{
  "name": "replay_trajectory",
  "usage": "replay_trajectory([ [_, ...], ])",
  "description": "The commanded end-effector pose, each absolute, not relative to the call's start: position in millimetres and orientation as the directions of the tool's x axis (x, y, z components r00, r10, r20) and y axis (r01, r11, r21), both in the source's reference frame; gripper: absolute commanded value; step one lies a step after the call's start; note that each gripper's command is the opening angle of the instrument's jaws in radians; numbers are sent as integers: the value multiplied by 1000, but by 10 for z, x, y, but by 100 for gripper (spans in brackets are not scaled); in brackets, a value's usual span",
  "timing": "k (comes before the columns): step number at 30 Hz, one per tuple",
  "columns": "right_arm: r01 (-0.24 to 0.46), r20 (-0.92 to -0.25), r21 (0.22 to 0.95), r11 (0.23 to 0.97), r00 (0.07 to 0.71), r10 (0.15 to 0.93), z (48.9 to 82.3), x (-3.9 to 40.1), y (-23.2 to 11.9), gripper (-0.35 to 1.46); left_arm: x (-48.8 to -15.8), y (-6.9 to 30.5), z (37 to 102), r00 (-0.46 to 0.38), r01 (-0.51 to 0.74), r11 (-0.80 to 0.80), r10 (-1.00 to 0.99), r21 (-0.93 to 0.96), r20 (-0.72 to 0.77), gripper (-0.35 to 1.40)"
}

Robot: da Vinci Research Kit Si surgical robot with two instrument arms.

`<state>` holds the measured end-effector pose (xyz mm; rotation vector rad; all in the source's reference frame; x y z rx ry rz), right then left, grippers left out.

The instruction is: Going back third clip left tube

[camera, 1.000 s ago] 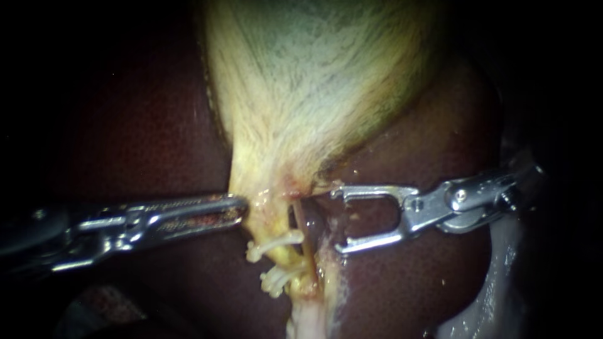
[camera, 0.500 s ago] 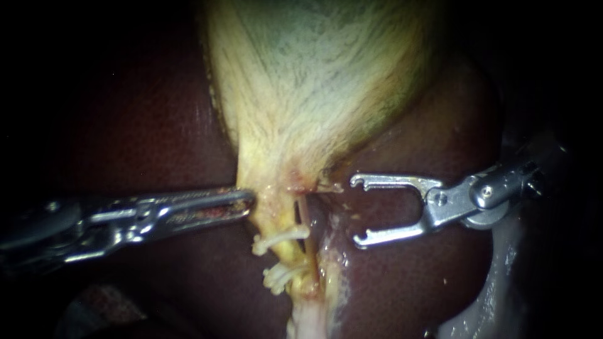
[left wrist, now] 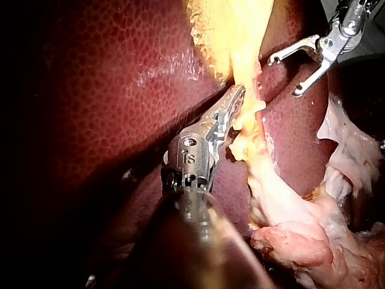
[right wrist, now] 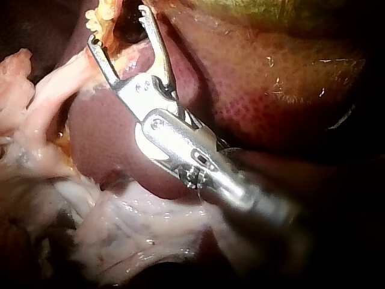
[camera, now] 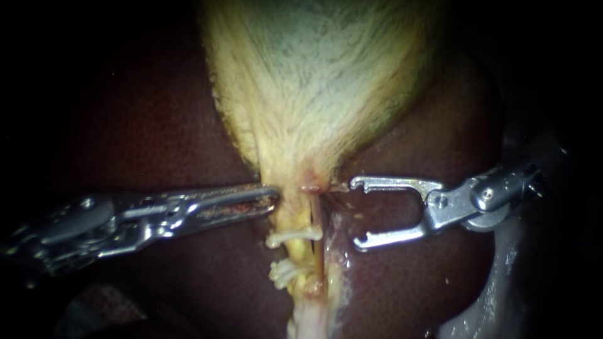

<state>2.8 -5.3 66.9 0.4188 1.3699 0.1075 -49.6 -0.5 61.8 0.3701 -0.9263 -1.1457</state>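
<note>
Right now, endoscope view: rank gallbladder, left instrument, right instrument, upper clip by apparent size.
1. gallbladder
2. left instrument, though it may just be nearer the camera
3. right instrument
4. upper clip

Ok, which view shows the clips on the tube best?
The endoscope view: both clips lie side on, unobstructed, across the tube. The left wrist view shows them as pale lumps beside the left instrument; the right wrist view catches only a bit.
</note>
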Motion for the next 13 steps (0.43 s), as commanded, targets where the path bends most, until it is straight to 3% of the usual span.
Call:
replay_trajectory([
  [1,167,-926,351,922,207,315,669,28,-53,60,-495,-6,616,108,613,405,-894,679,435,-35],
  [13,167,-926,351,921,207,315,667,27,-54,60,-494,-5,616,109,612,405,-894,679,435,-35],
])
